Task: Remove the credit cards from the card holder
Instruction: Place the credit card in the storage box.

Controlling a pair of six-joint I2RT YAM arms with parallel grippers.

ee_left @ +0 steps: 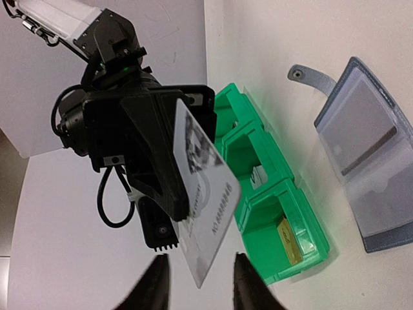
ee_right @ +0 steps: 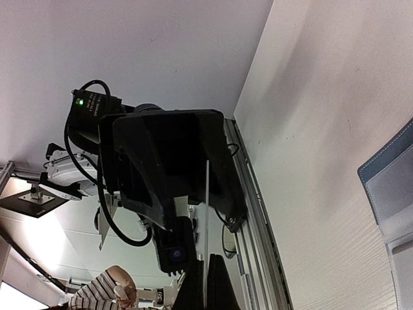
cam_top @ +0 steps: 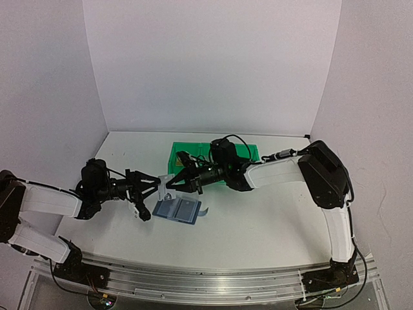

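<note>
- Plain white table (cam_top: 271, 219), boxed in by white walls (cam_top: 213, 64) at the back and sides; both arms reaching in to meet over the middle.
- Closed right gripper (ee_right: 208, 287): clamped on one end of the silver-grey card (ee_left: 206, 194), held clear of the table, tilted, printed face toward the left wrist camera.
- Parted left gripper (ee_left: 199, 285): fingers (ee_left: 155, 287) apart, one on each side of the card's free lower corner. Sliver of gap visible on both sides, no contact seen.
- Same card seen edge-on from the right wrist, a thin pale line running between the two grippers.
- Open card holder (ee_left: 377, 168): flat on the table just below the two grippers in the overhead view, blue border around pale see-through sleeves facing up, touched by neither gripper.
- Narrow snap strap (ee_left: 310, 76) sticking out from one side of the holder, flat on the table.
- Dark stripe showing through one sleeve; cannot tell whether from a card inside.
- Row of green bins (ee_left: 258, 148): joined compartments behind the holder toward the back wall, near it but apart.
- One tan-gold card (ee_left: 290, 241) leaning in the end compartment, the one nearest the left wrist camera.
- Other compartments: contents too unclear to note.
</note>
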